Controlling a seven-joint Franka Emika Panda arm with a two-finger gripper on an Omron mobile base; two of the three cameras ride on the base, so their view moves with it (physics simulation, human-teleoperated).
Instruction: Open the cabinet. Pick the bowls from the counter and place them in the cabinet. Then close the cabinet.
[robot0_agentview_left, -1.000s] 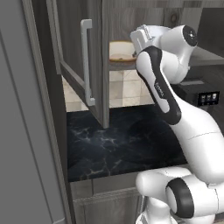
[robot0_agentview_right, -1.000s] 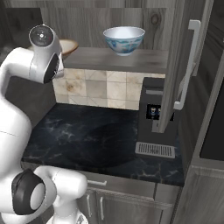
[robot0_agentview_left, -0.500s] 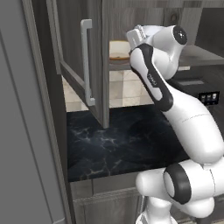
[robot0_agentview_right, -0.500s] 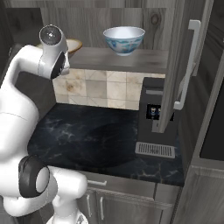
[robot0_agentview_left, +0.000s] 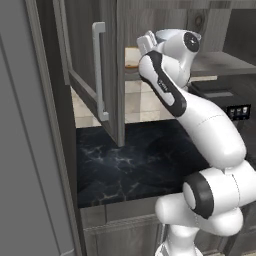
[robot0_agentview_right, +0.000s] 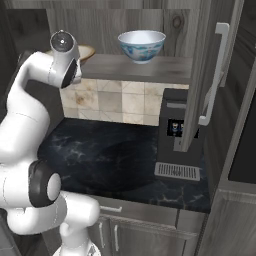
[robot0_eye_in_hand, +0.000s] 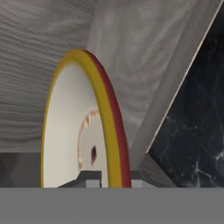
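In the left base view, the cabinet (robot0_agentview_left: 107, 75) stands with its left door swung out toward five o'clock, the silver bar handle (robot0_agentview_left: 99, 70) upright on the door's face. The white arm (robot0_agentview_left: 200, 115) rises from four o'clock and reaches up to the wooden shelf (robot0_agentview_left: 220, 62), where the cream bowl (robot0_agentview_left: 131, 57) shows as a pale sliver just behind the door's edge, at nine o'clock from the wrist. Below lies the counter (robot0_agentview_left: 135, 160), black with white veins. In the right base view, the blue-patterned bowl (robot0_agentview_right: 141, 45) sits upright on the shelf at twelve o'clock, well apart from the cream bowl at ten o'clock, which is partly hidden by the arm's wrist. A dark coffee machine (robot0_agentview_right: 177, 137) stands on the counter at three o'clock under the open right door (robot0_agentview_right: 210, 75). In the hand view, the gripper (robot0_eye_in_hand: 113, 177) is clamped on the cream bowl's yellow and red rim at six o'clock, the bowl seen edge-on against the cabinet's grey wood, with the counter at four o'clock.
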